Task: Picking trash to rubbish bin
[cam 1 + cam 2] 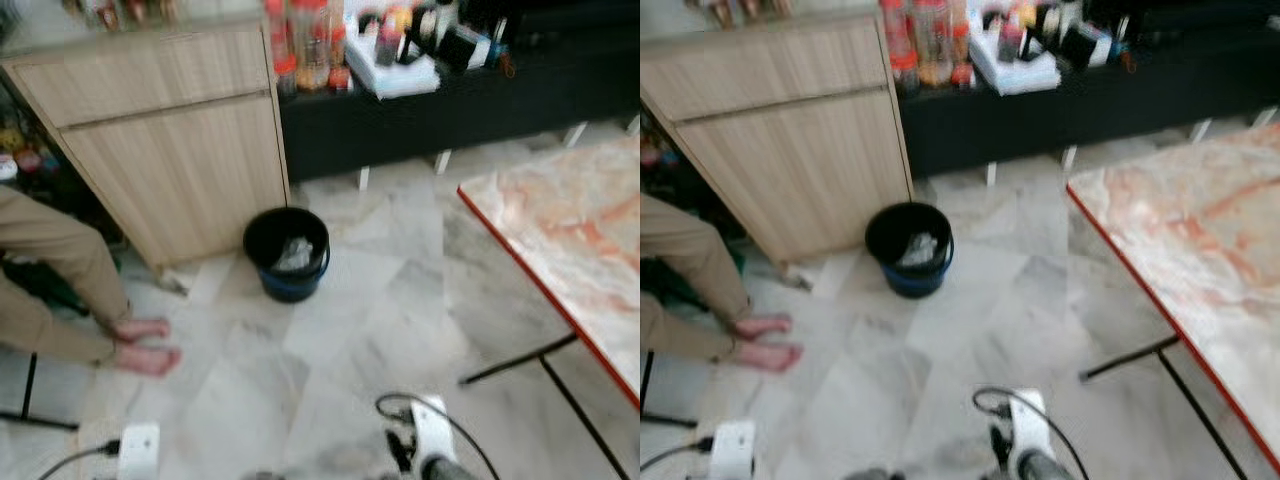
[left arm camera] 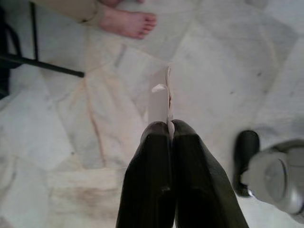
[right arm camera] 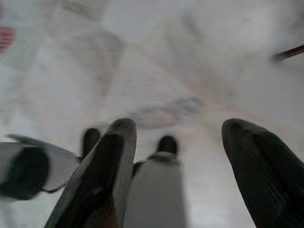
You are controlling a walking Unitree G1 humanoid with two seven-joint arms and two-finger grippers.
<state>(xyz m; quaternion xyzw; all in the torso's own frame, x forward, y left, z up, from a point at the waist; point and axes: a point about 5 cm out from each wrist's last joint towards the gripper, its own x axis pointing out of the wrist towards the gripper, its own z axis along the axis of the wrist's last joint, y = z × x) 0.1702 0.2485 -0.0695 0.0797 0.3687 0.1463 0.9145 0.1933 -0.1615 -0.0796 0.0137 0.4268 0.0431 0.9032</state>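
Floor of pale marble tiles seen from the robot's head, blurred. A black rubbish bin with a blue base stands at centre frame, just beside the lower corner of a light wooden cabinet; crumpled pale waste already lies inside it. A person's bare feet and trouser legs occupy the left edge. A worktop with a marbled orange-white surface and red rim fills the right side; a dark low shelf crowded with bottles runs along the top of the frame.

In the left wrist view the left hand has its two black fingers pressed together on a thin, pale scrap of trash, apparently paper or wrapper, which sticks out beyond the fingertips above the floor. In the right wrist view the right hand has its fingers spread wide apart with nothing between them.

Progress, as a judgement: the pickup appears done, since the scrap is gripped and off the floor, and the bin holds some waste. Remaining: approach the bin, which lies well ahead of the robot, bring the left hand over its mouth, and release. Whether more litter remains elsewhere cannot be told.
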